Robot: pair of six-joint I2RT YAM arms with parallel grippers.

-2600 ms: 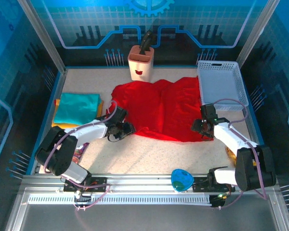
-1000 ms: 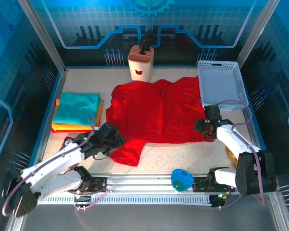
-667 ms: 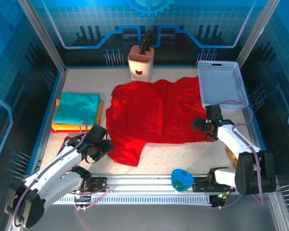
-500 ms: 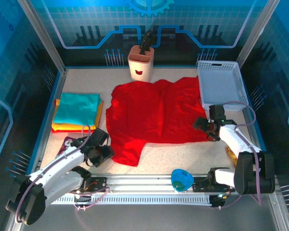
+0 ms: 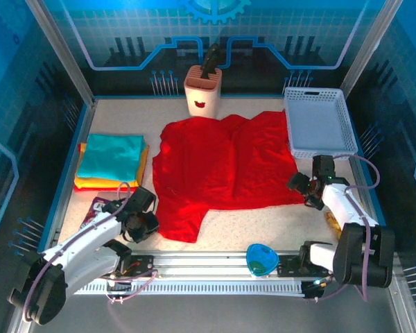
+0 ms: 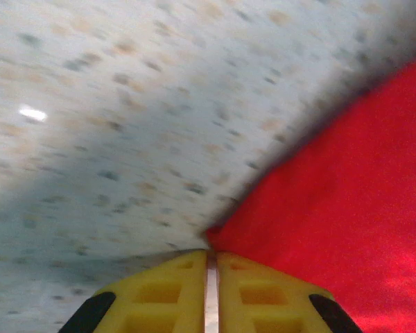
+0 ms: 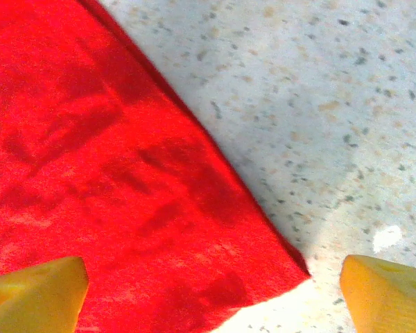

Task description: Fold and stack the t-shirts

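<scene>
Top view. The red shirt [image 5: 222, 166] lies spread open mid-table, its far right edge touching the basket [image 5: 319, 121] and its far edge near the knife block [image 5: 202, 90]. The block bears a red mouth-shaped mark; any lettering is too small to read. A folded stack sits at the table's [image 5: 249, 225] left side, apart from the red shirt: teal shirt [image 5: 111, 156] on top, with yellow [image 5: 144, 163] and orange [image 5: 100, 184] edges showing beneath. The left gripper [image 5: 147, 223] sits low at the left edge of the red shirt's near-left flap. The right gripper [image 5: 304, 193] is at the shirt's near-right corner, its jaws spread.

Left wrist. The left gripper [image 6: 209, 253] has its yellow fingers [image 6: 173, 277] pressed together with only a thin slit between them. The red shirt's [image 6: 347, 229] edge runs right up to the fingertips and touches them. Whether any cloth is caught in the slit I cannot tell. Speckled tabletop [image 6: 125, 104] is to the left; the view is blurred.

Right wrist. The right gripper [image 7: 208, 284] is wide open, with one yellow finger [image 7: 35, 288] at each lower corner of the view. The red shirt's [image 7: 90, 139] corner lies flat on the table [image 7: 333, 104] between them. Nothing is held.
</scene>
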